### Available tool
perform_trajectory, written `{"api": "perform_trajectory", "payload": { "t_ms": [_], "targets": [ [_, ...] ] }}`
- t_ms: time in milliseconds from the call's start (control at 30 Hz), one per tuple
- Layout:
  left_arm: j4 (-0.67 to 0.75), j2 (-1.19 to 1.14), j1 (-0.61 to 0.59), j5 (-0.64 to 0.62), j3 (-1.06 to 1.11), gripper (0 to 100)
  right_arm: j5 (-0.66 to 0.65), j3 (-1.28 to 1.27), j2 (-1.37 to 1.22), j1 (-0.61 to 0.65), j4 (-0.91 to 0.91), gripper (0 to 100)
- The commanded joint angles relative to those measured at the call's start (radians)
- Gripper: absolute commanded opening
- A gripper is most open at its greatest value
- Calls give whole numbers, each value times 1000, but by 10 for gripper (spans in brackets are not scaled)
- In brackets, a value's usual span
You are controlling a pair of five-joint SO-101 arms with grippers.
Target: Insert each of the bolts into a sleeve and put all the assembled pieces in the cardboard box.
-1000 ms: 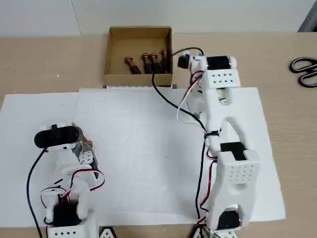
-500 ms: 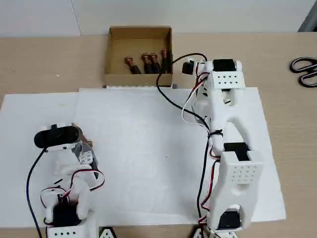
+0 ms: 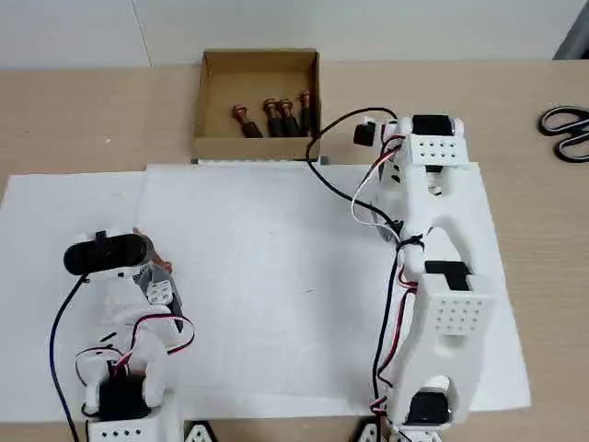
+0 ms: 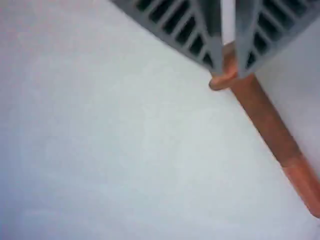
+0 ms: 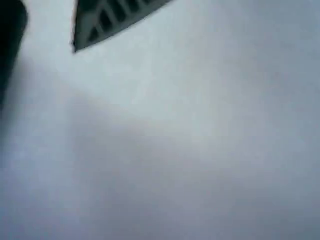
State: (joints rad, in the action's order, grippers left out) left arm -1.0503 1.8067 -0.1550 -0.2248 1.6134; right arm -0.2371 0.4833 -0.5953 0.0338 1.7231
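- Left gripper (image 4: 227,60), near left, fingers (image 4: 192,30) narrow, pinching copper-coloured metal bolt (image 4: 262,122) at its flanged head.
- Bolt judged light, rigid, smooth; slip likely, shank grip advisable.
- Right gripper (image 5: 112,22): grip state indeterminate.

The copper-coloured metal bolt (image 4: 265,125) is cut off at its far end by the picture's edge. Its head is partly covered by the fingertips of the left end effector (image 4: 227,65), which are closed on it. The right end effector (image 5: 95,27) is blurred and cut off by the picture's edge. Seen from above, the black-handled scissors (image 3: 566,132) at the worktop's right edge are cropped. In the brown cardboard box (image 3: 207,101), the small dark-and-copper assembled pieces (image 3: 276,118) lie too close together for bolt and sleeve to be told apart.
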Motion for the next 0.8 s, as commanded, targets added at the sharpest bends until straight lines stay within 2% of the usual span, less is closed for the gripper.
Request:
{"api": "perform_trajectory", "payload": {
  "t_ms": [0, 367, 567, 767],
  "targets": [
    [21, 11, -5, 8, -42, 6, -23, 5, 1, -5, -30, 219],
    [21, 11, -5, 8, -42, 6, -52, 6, -131, -4, -87, 214],
    [21, 11, -5, 8, -41, 6, -54, 9, -140, -5, -111, 102],
    [21, 11, -5, 8, -39, 6, -51, 9, -147, -8, -111, 48]
  ]
}}
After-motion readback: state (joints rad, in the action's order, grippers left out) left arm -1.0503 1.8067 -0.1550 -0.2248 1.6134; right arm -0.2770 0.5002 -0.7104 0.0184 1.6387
